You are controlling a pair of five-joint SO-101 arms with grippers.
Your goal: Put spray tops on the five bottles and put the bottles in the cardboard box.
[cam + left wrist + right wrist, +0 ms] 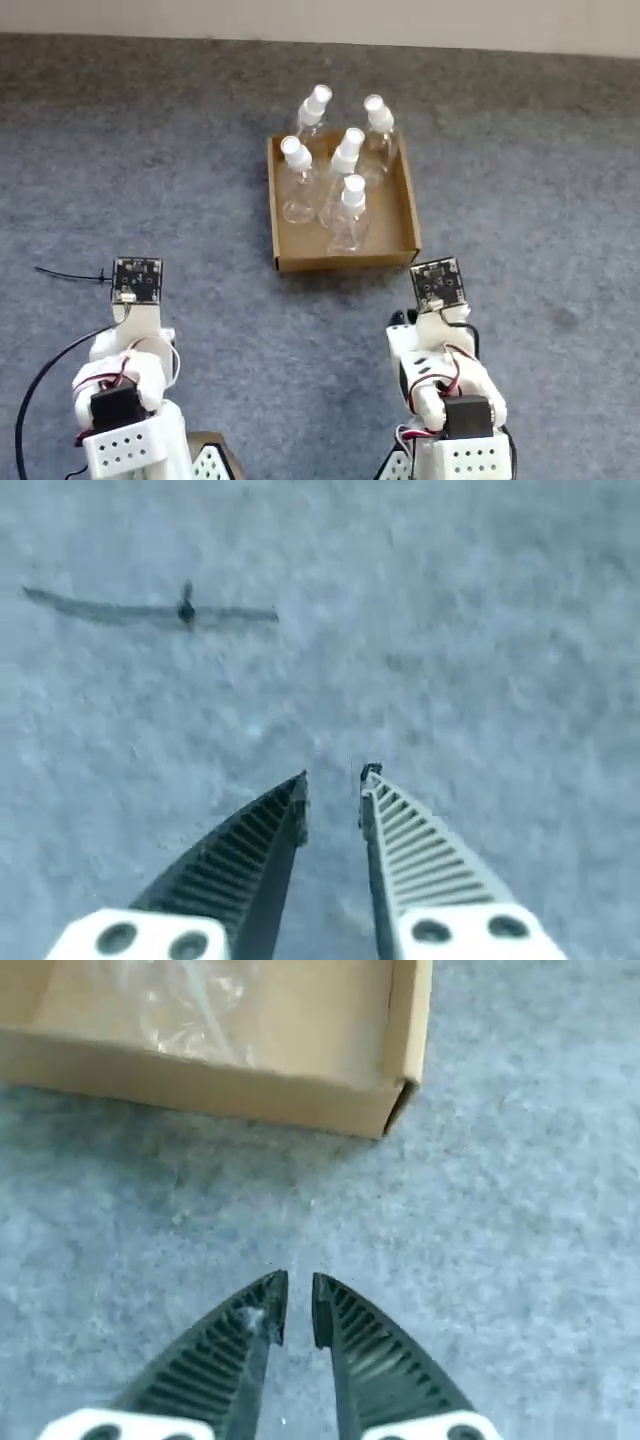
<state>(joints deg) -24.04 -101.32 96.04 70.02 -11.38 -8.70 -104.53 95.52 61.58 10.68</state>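
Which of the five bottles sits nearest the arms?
The bottle closest to the cardboard box's near wall; the other four stand farther back.

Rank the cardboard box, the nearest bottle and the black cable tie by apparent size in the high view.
1. Cardboard box.
2. Nearest bottle.
3. Cable tie: about as long as the bottle, but far thinner.

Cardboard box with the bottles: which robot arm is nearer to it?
Right. The right arm sits just before a near corner of the box; the left arm is farther off sideways.
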